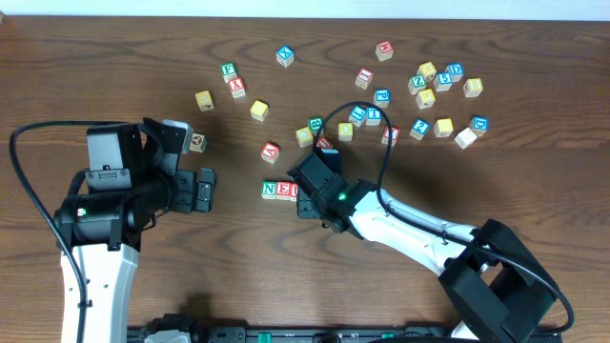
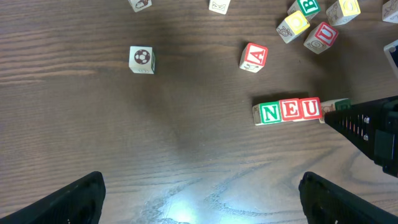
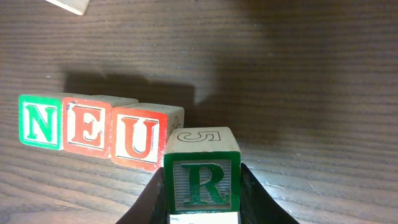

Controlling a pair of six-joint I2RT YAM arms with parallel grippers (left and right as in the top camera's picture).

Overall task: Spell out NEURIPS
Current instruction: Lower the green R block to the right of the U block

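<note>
Direction of the word row decides the coming move. From above, we see the row N-E-U (image 1: 278, 190) running left to right in the picture. The right gripper (image 1: 305, 187) stands at its open right end, much nearer to it than the left gripper (image 1: 206, 190). That one hangs off the other end of the row with its fingers spread wide and nothing between them. The loose cubes (image 1: 425, 98) lie well apart, beyond the row.

In the left wrist view, the U cube (image 2: 310, 109) is the last letter of the row. A green edge of the R cube (image 2: 339, 104) shows just beside it, half hidden by the right gripper.

In the right wrist view, the fingers (image 3: 256, 196) are pinching the R cube on its two sides, with the letter upright and facing the camera. The cube is at the right of the U, just beside it but a little nearer to the camera, so not yet in line. We judge that it needs a small shift away from the camera to join the long axis of the row. Whether it rests on the wood, we cannot tell.
</note>
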